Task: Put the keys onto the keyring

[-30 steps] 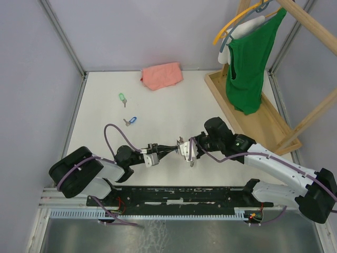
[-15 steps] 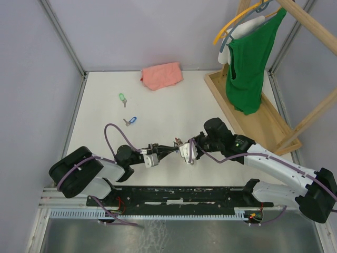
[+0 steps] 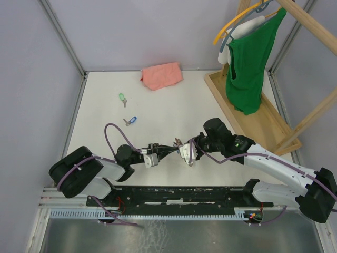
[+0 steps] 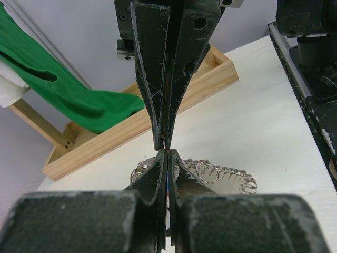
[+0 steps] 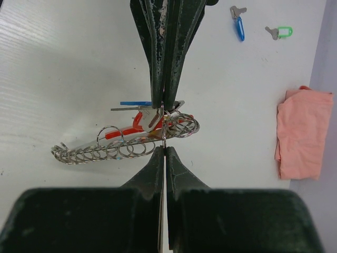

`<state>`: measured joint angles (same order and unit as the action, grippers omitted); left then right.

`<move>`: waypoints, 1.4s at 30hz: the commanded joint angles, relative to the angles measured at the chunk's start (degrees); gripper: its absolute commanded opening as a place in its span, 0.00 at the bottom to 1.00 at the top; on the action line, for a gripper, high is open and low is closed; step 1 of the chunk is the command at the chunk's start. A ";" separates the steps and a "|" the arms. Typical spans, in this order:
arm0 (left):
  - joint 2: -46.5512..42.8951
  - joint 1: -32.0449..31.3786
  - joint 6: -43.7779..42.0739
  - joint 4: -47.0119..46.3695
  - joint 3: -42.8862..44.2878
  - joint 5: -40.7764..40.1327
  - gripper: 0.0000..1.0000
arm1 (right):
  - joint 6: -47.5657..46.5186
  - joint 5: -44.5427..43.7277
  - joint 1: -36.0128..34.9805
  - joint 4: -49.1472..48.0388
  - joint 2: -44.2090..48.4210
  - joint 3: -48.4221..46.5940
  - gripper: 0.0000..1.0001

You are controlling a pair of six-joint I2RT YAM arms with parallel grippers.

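Note:
My two grippers meet tip to tip above the table's near middle. The left gripper (image 3: pixel 169 148) (image 4: pixel 167 154) is shut, with a thin edge of the metal keyring pinched between its fingers. Facing it, the right gripper (image 3: pixel 180 146) (image 5: pixel 165 149) is shut on a thin upright ring of the keyring bunch (image 5: pixel 158 126). From that bunch trail a row of several silver rings (image 5: pixel 100 151) (image 4: pixel 221 173) and a red tag (image 5: pixel 124 130). Two loose keys lie far to the left on the table, one blue-headed (image 3: pixel 130 122) (image 5: pixel 238 25), one green-headed (image 3: pixel 122 98) (image 5: pixel 281 32).
A pink cloth (image 3: pixel 161 75) (image 5: pixel 301 134) lies at the back of the table. At the right stands a wooden rack base (image 3: pixel 253 118) (image 4: pixel 126 126) with a green shirt (image 3: pixel 247 60) hanging over it. Grey walls close in the left and back.
Almost nothing: the right gripper's tip has nudged slightly toward the left one, and both grips stay shut.

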<state>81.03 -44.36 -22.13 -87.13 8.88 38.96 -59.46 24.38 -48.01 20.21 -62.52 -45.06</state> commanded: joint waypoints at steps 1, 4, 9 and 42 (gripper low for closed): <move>0.21 0.08 -0.41 -11.93 1.49 -0.66 0.03 | -0.39 1.65 -0.42 -3.33 1.12 -0.11 0.01; 0.55 0.04 -0.37 -11.94 1.55 -0.75 0.03 | -0.30 1.94 -0.42 -3.40 1.13 -0.12 0.01; 0.72 0.06 0.02 -11.92 1.82 -0.48 0.03 | -0.05 2.25 -0.42 -3.56 1.16 -0.21 0.01; 0.02 0.07 -0.20 -11.96 1.01 -2.22 0.03 | 1.18 -0.06 -0.51 -3.35 1.69 0.01 0.01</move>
<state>82.13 -44.36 -22.11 -87.13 9.45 37.50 -58.85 24.08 -48.27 19.77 -62.50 -44.69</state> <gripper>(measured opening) 0.035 0.015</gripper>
